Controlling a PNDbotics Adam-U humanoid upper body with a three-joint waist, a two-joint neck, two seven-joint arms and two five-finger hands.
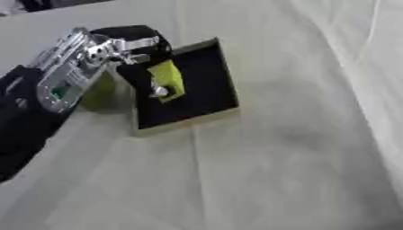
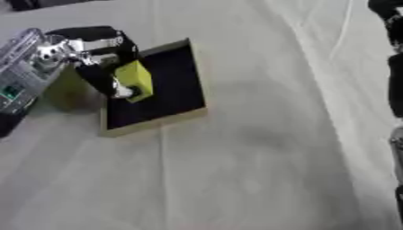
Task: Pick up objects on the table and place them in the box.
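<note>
A shallow box (image 1: 217,67) with a black inside and pale tan rim lies on the white cloth at upper left. My left hand (image 2: 102,49) hangs over the box's left part, its fingers curled round a yellow-green block (image 2: 135,76) held above the black floor. The arm's silver wrist (image 1: 67,72) comes in from the left edge. Another yellow-green object (image 1: 98,94) sits on the cloth just left of the box, partly hidden behind the wrist. Only part of my right hand shows along the right edge, its dark fingers pointing up.
White cloth (image 1: 275,170) with folds covers the table across the middle, right and near side. The table's far edge (image 1: 47,11) runs along the top left.
</note>
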